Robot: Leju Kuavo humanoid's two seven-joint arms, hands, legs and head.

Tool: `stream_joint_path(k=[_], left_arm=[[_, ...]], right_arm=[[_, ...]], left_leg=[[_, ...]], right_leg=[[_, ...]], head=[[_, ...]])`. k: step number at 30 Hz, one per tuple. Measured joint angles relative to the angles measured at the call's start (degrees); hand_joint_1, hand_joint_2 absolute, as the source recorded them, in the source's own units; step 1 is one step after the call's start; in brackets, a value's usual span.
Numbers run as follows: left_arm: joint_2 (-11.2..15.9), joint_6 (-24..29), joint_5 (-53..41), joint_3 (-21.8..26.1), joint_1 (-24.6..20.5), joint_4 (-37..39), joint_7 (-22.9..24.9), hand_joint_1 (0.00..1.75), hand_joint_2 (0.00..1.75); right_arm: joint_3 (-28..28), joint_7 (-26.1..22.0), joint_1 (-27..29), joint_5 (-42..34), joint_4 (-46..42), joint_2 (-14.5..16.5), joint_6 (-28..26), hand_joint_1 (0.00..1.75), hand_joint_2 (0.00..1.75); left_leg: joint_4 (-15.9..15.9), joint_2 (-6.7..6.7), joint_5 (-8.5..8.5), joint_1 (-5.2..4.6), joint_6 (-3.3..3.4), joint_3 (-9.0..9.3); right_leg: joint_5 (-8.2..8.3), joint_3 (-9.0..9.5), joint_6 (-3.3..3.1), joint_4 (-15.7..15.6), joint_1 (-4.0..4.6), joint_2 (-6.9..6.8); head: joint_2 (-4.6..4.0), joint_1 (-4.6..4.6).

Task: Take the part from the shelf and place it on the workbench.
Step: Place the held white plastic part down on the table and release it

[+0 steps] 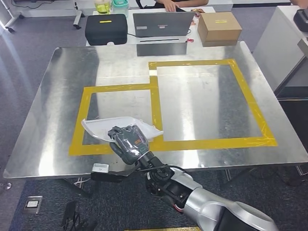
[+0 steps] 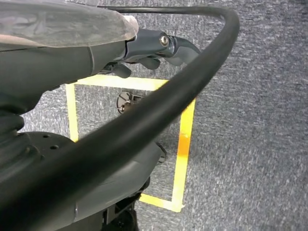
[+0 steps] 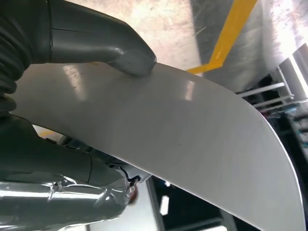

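At the far left of the back table sits a black case [image 1: 106, 29] with rounded corners and a small yellow label on its lid. Beside it stands an open grey laptop [image 1: 162, 24], and a person's hand [image 1: 170, 5] rests behind it. To the right of that is a plain cardboard box [image 1: 219, 28], closed, with a yellow strip on top.

In front lies the workbench [image 1: 54, 120], a wide sheet of brushed, reflective metal with rounded corners. Yellow tape [image 1: 156, 103] marks two adjoining rectangles on it, a smaller one on the left and a larger one on the right.

Over the near edge of the left rectangle is the part [image 1: 98, 127], a thin, smooth, pale shell, long and gently curved, tapering to a point at each end. The right hand [image 1: 129, 143] grips it near its middle: in the right wrist view the thick grey thumb [image 3: 123, 53] presses on one face and the darker fingers [image 3: 72, 166] lie under the other. Whether the part touches the bench cannot be told. The silver right arm [image 1: 214, 207] comes in from the lower right.

The left hand [image 2: 160, 50] hangs over grey carpet [image 2: 254, 120] marked with yellow tape, its dark fingers curled inward, holding nothing.
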Motion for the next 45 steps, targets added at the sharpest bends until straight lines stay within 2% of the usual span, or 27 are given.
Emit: stream_joint_path(k=[3,6,8,12,23,25,28,32,40,45], left_arm=[[-0.1,0.1,-0.3,-0.3,-0.1,0.0,0.1,0.0,1.75],[-0.2,0.1,-0.4,-0.4,-0.2,0.0,0.1,0.0,1.75],[-0.2,0.1,-0.4,-0.5,-0.3,0.0,0.1,0.0,1.75],[-0.2,0.1,-0.5,-0.7,-0.5,0.0,0.1,0.0,1.75],[-0.3,0.1,-0.4,-0.8,-0.5,0.0,-0.2,0.0,1.75],[-0.3,0.1,-0.3,-0.8,-0.5,0.0,-0.2,0.0,1.75],[-0.2,0.0,-0.3,-0.9,-0.5,0.0,-0.3,0.0,1.75],[-0.3,-0.1,-0.4,-0.9,-0.6,0.0,-0.4,0.0,1.75],[-0.3,-0.3,-0.5,-1.0,-0.8,0.0,-0.4,0.0,1.75],[-0.3,-0.4,-0.7,-1.0,-0.9,0.0,-0.4,0.0,1.75]], right_arm=[[-4.2,-6.1,2.1,5.2,-1.3,0.2,-0.1,1.73,1.75],[-8.2,-10.5,3.2,2.1,-3.0,0.4,-0.2,1.73,1.75],[-10.2,-11.5,3.4,-0.5,-4.0,0.5,-0.2,1.73,1.75],[-12.1,-10.5,3.5,-2.8,-5.3,0.7,-0.3,1.73,1.75],[-11.9,-6.7,3.1,-7.9,-5.7,1.0,-0.2,1.73,1.75],[-10.9,-4.5,2.5,-12.2,-5.4,1.0,-0.2,1.73,1.75],[-8.0,-1.2,0.4,-23.4,-4.4,1.0,0.8,1.73,1.75],[-4.6,-0.4,-2.1,-33.4,-3.1,1.0,2.4,1.73,1.75],[0.1,-0.8,-6.2,-40.4,0.5,1.0,3.7,1.73,1.75],[1.7,-0.8,-7.0,-41.2,1.8,1.0,4.0,1.73,1.75]], left_leg=[[0.0,0.02,0.0,0.0,0.0,0.01],[0.0,0.0,0.0,0.0,0.0,0.01],[0.0,0.01,0.0,0.0,-0.01,0.01],[0.0,0.01,0.0,0.0,-0.01,0.03],[0.0,0.0,0.0,0.0,-0.02,0.02],[0.0,0.0,0.0,0.0,-0.02,0.01],[0.0,0.01,0.01,0.0,-0.02,0.02],[0.0,0.0,0.03,0.0,-0.04,0.02],[0.0,0.0,0.03,0.0,-0.05,0.02],[-0.1,0.0,0.03,0.0,-0.05,0.02]], right_leg=[[-0.01,-0.01,0.0,0.0,0.0,0.02],[-0.02,-0.01,0.0,0.0,0.0,-0.01],[-0.02,0.0,0.0,0.0,0.0,0.0],[-0.01,0.01,0.0,0.0,0.0,0.01],[-0.02,0.01,0.0,0.0,0.0,0.01],[-0.02,0.01,0.0,0.0,0.0,0.0],[-0.02,0.01,0.0,0.0,0.0,0.0],[-0.01,0.01,0.0,0.0,0.0,0.0],[-0.02,-0.01,0.0,0.0,0.0,0.01],[-0.02,-0.02,0.0,0.0,0.0,0.01]], head=[[0.0,-0.04],[0.0,-0.04],[0.0,-0.05],[0.0,-0.03],[0.0,-0.07],[0.0,-0.08],[0.0,-0.06],[0.0,-0.04],[0.0,-0.06],[-0.01,-0.08]])
